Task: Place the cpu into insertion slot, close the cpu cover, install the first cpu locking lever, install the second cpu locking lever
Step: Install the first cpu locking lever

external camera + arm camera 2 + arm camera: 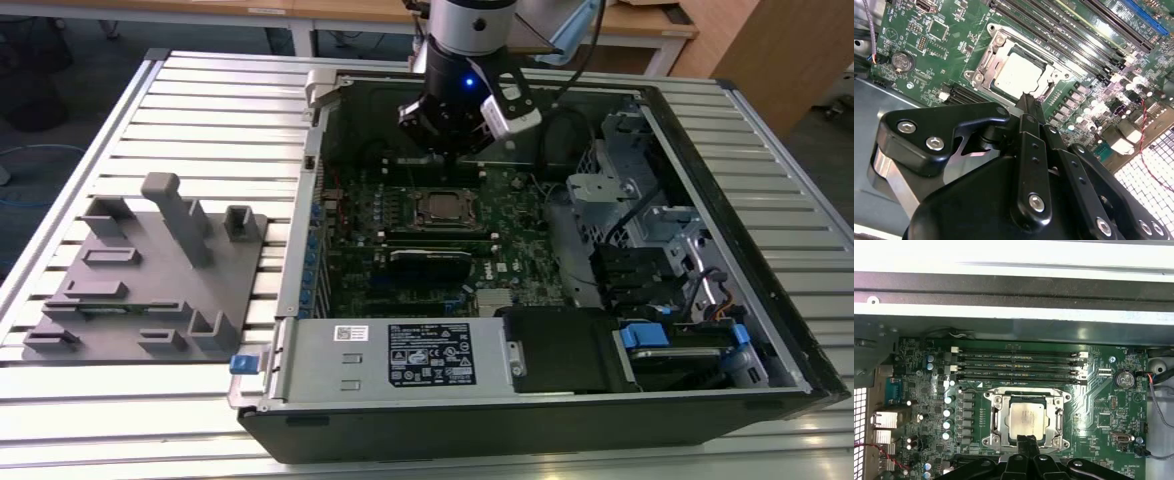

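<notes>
One silver-grey square cpu (1026, 421) lies in the silver-rimmed insertion slot (988, 396) under the shiny framed cpu cover (1003, 420); black gripper (1027, 440), pinched together and empty, hovers at the rim, likely to push.

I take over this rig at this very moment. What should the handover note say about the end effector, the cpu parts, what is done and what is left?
End effector: shut, holding nothing, tips close to the socket's edge.
Cpu: sits in the insertion slot on the green board.
Cpu cover: appears to lie flat, framing the cpu.
Done: cpu placed; cover seemingly closed.
Left: the two locking levers; I cannot tell whether either is latched.
</notes>
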You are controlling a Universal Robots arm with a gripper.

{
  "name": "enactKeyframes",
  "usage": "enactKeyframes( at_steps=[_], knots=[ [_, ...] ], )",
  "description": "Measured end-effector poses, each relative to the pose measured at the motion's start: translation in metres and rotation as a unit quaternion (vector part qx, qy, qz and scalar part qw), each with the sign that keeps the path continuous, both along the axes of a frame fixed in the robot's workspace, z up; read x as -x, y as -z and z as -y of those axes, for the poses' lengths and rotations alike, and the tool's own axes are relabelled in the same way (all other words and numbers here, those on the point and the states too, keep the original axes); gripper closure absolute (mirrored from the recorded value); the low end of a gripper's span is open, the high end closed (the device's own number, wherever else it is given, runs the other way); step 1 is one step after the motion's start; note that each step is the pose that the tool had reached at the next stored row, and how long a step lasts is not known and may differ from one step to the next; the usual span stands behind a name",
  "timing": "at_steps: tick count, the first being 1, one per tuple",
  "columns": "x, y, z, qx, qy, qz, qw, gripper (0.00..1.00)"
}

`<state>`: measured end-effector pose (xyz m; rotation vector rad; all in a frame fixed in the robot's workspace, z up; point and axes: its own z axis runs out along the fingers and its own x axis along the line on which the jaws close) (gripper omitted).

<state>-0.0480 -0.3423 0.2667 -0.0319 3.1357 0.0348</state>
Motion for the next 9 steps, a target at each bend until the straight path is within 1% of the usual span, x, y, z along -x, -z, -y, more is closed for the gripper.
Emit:
enactKeyframes(
  at_steps=[5,9],
  knots=[
    [0.0002,-0.0003,0.0,0.0002,0.0,-0.0001,1.0,0.9],
    [0.0026,-0.0002,0.0,0.0001,0.0,0.0,1.0,0.9]
  ],
)
